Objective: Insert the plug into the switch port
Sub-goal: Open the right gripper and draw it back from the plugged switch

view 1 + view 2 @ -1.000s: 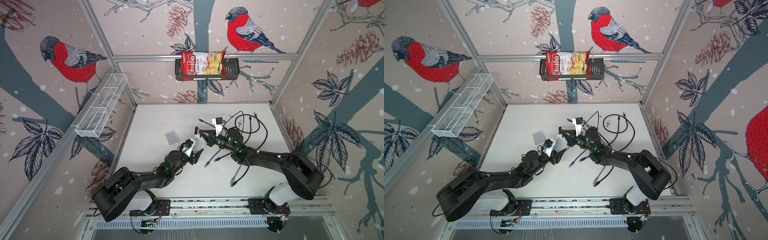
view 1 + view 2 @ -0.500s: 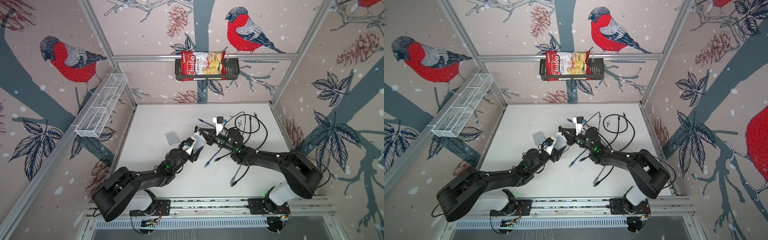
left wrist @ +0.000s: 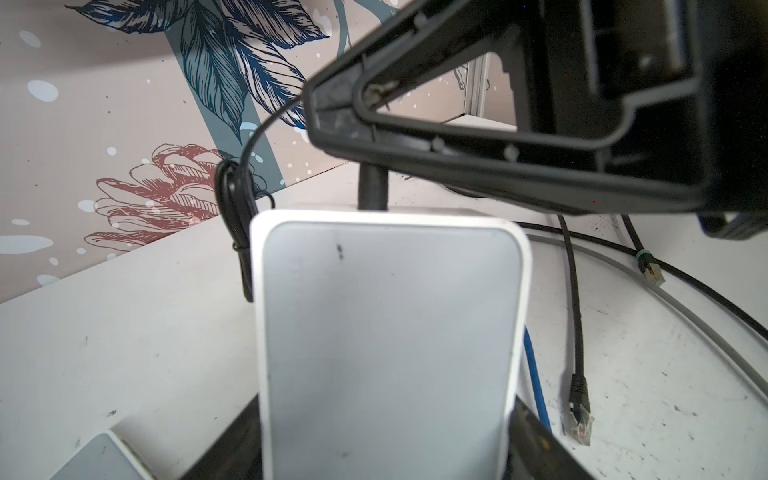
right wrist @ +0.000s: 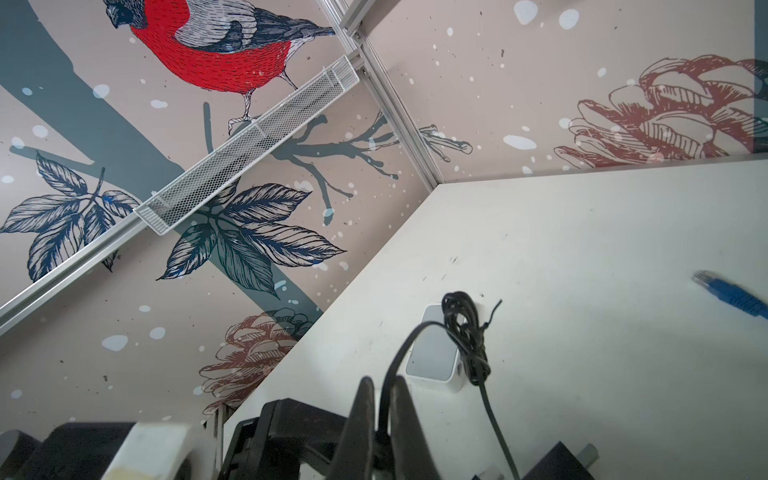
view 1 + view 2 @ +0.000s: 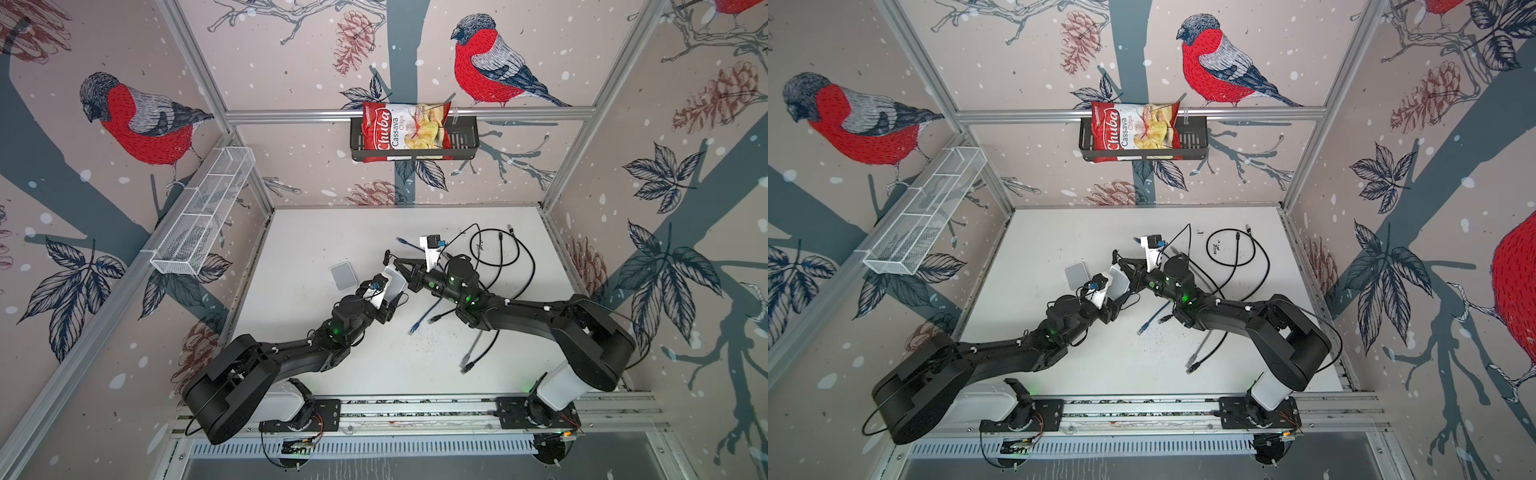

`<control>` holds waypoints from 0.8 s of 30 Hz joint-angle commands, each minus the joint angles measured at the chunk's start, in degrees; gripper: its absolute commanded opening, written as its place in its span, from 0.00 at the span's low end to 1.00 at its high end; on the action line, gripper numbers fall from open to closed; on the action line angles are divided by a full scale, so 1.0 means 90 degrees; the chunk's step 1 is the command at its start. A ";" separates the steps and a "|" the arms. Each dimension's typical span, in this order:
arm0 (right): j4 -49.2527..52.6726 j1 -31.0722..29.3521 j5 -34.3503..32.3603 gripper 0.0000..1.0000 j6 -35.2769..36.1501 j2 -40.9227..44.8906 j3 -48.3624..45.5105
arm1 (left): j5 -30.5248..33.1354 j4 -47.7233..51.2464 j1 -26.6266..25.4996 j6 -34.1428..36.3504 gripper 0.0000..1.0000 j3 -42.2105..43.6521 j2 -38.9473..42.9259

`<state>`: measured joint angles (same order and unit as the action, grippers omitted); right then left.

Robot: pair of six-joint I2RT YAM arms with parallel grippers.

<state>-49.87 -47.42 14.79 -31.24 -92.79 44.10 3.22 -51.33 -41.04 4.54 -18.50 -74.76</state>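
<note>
Two arms meet near the middle of the white table [image 5: 316,232]. The left gripper [image 5: 392,297] holds a white switch [image 5: 395,284] raised off the table, its jaws set wide against the box's two sides; in the left wrist view the switch [image 3: 386,332] fills the middle of the picture, standing upright between the jaws. The right gripper [image 5: 390,262] is pressed together on a thin black cable [image 4: 388,374], which runs up between its fingers [image 4: 361,419] in the right wrist view, and the cable ends in a small tied bundle [image 4: 465,332]. I cannot tell where the plug itself sits, nor whether it touches a port. The right gripper's tip lies just beside the top edge of the switch in both top views. A second white box [image 5: 343,275] lies flat on the table near the left gripper. Loose blue [image 5: 424,318], grey and black cables [image 5: 498,257] lie spread on the table by the right arm.
</note>
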 commanded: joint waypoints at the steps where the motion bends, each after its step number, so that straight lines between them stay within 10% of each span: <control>1: 0.1681 -0.0094 0.0825 0.00 0.0023 -0.0110 -0.0014 | -0.0220 -0.2683 0.0028 0.0133 0.14 -0.0257 0.0065; 13: 0.2254 0.0461 0.0640 0.15 0.0082 -0.0022 0.0641 | -0.0171 0.0650 0.0028 -0.0975 0.15 -0.0664 0.0181; 24: 0.2522 0.1003 0.0644 0.62 0.0268 0.0374 0.1087 | -0.0318 0.1712 0.0441 -0.1490 0.17 -0.1243 0.0330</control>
<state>-29.47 -39.38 21.37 -30.04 -90.87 53.71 0.86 -35.31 -38.06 -6.94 -27.88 -71.64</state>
